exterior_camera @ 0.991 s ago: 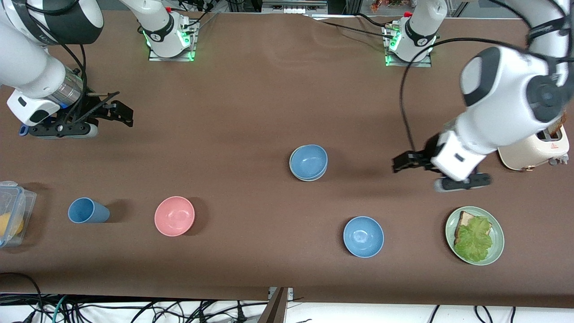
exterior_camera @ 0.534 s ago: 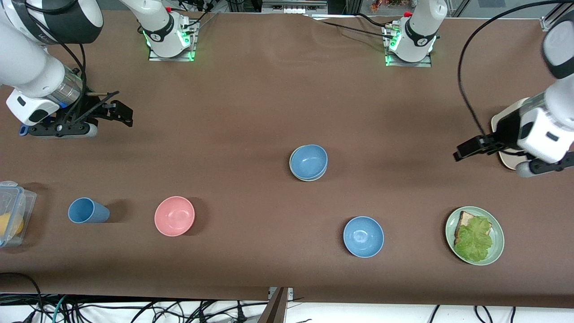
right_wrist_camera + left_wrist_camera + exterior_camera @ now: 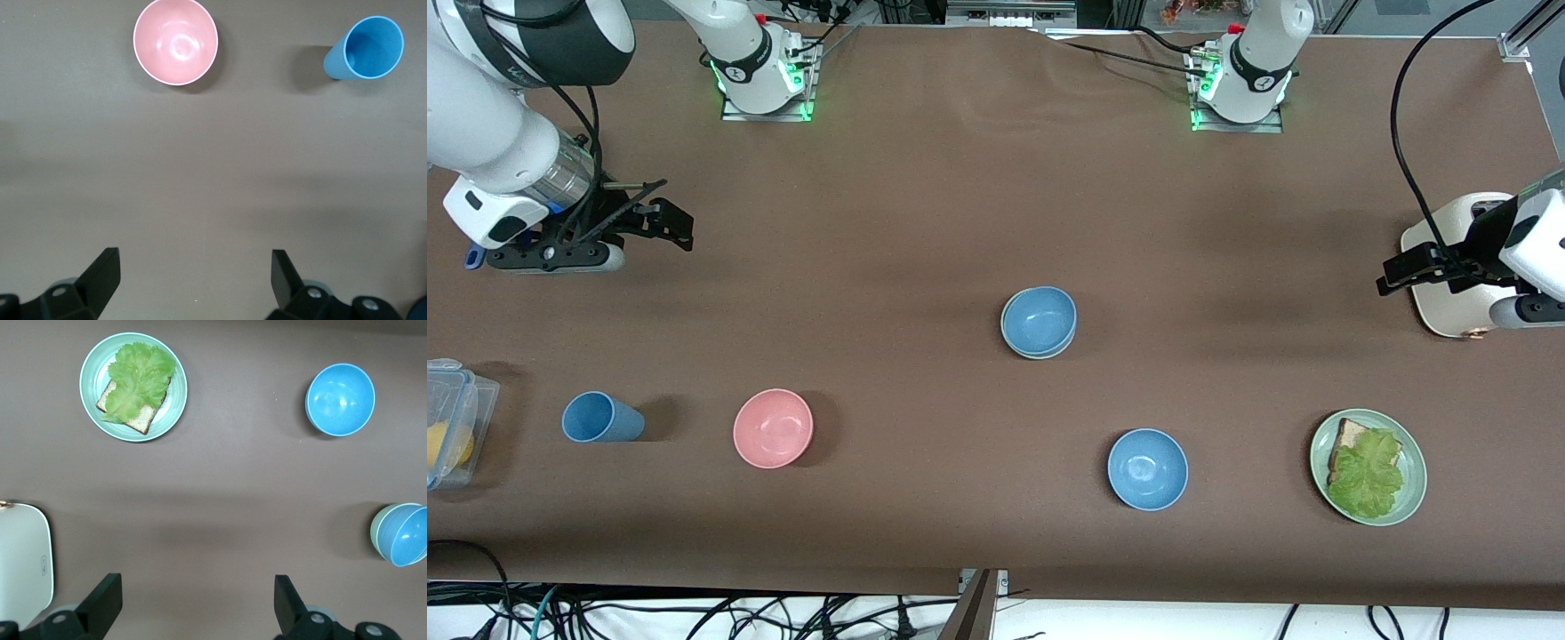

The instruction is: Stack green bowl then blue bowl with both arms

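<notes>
The brown table spans the front view, with both arm bases along its top edge. The left arm reaches in at its own end of the table, and the left gripper hangs over the edge of a cream toaster and the bare table beside it. In the left wrist view its two black fingers stand wide apart with nothing between them.

The right arm waits at its end of the table. The right gripper hovers over bare table, fingers spread and empty in the right wrist view.

A clear box with something yellow inside sits at the table edge toward the right arm's end. A green plate with bread and lettuce lies toward the left arm's end, nearer the camera than the toaster.

Near the table's middle the blue bowl sits nested inside the green bowl, whose pale rim shows around and under it. The left wrist view also shows this pair, blue bowl in green bowl.

A brighter sky bowl stands alone nearer the camera, between the stack and the plate. A pink bowl sits toward the right arm's end, with a blue cup beside it, between it and the box.
</notes>
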